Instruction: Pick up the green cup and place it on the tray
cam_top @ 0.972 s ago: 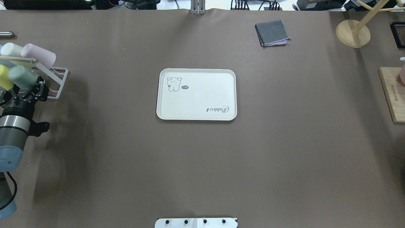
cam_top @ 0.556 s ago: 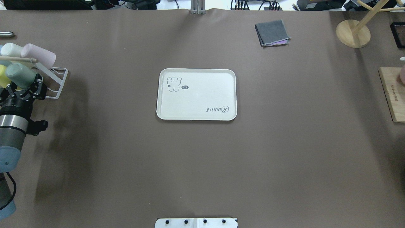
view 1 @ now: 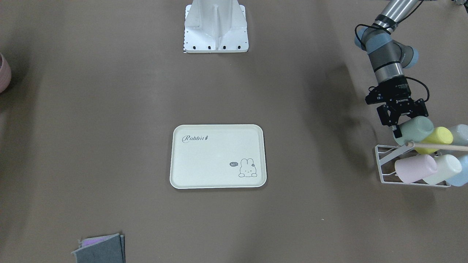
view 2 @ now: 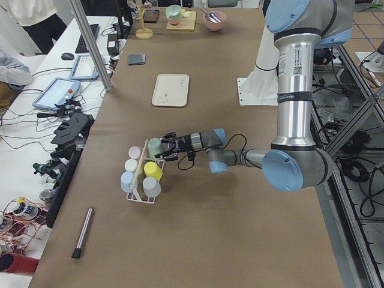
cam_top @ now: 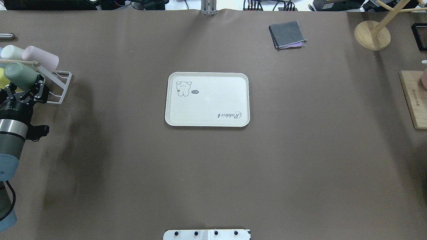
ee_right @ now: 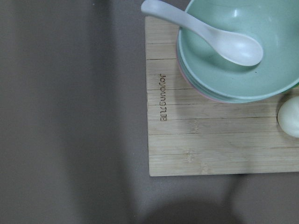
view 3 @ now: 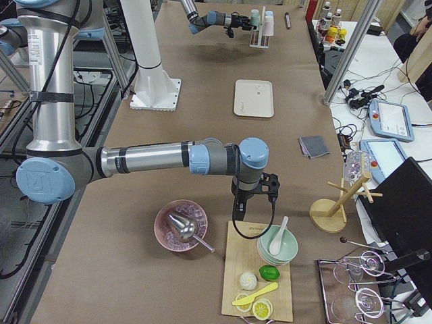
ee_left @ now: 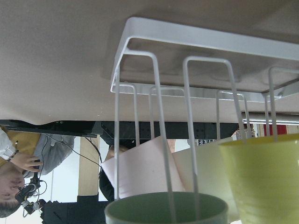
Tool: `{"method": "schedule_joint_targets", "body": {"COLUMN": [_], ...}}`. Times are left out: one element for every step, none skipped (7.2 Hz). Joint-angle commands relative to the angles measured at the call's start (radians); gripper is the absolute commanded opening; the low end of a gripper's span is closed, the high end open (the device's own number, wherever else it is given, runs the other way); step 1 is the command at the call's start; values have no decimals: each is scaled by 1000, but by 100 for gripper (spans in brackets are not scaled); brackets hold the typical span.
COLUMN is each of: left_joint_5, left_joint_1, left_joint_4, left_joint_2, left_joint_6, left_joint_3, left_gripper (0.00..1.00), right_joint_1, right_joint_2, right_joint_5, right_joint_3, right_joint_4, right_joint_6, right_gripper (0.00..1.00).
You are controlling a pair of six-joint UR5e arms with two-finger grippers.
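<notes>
The sage-green cup [cam_top: 18, 74] lies on its side at the white wire cup rack [cam_top: 61, 86], at the table's left edge. My left gripper [cam_top: 26, 87] is open around its base end. In the front-facing view the cup [view 1: 413, 129] sits in the gripper [view 1: 402, 124] next to a yellow-green cup [view 1: 437, 138]. In the left wrist view the green cup's rim [ee_left: 166, 210] is at the bottom with a rack wire running into it. The cream Rabbit tray [cam_top: 206, 99] lies flat mid-table, far right of the cup. My right gripper [view 3: 253, 202] hangs over a wooden board; I cannot tell whether it is open.
The rack also holds pink [cam_top: 41, 57], cream and pale blue cups under a wooden rod. A folded grey cloth [cam_top: 287, 34] and a wooden stand [cam_top: 372, 35] lie at the back right. The wooden board [ee_right: 210, 140] carries green bowls [ee_right: 233, 51] with a spoon.
My left gripper and the green cup have moved together a little upward. The tray has not moved.
</notes>
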Motion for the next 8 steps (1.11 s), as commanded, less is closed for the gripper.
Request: {"method": "schedule_joint_targets", "body": {"left_joint_5": [-1,-1,-2,-2,-4,-5,-7,-7], "left_joint_1": [-1,-2,-8,-12,-12,-21,-30,-30], "left_joint_4": [-2,-2,-2,-2,-2,0,0,1], "left_joint_2": [29,35,38,49,53,55,52,32], "left_joint_6": [31,48,59,77,94,120,133,124], "left_joint_3": [-60,-76,-85,-109,-134,-172,-203,-211], "left_gripper": [81,81,81,81,81,81,78,74], "right_joint_1": [-2,-2,-2,-2,-2,-2,-2,-2], "right_joint_2": [0,0,0,0,0,0,0,0], "right_joint_5": [-2,-2,-2,0,0,0,0,0], "right_joint_3": [0,0,0,0,0,0,0,0], "right_joint_4": [1,1,1,1,1,1,1,1], "right_joint_6": [1,1,1,1,1,1,-1,1], "right_gripper": [100,100,100,100,100,100,100,100]}}
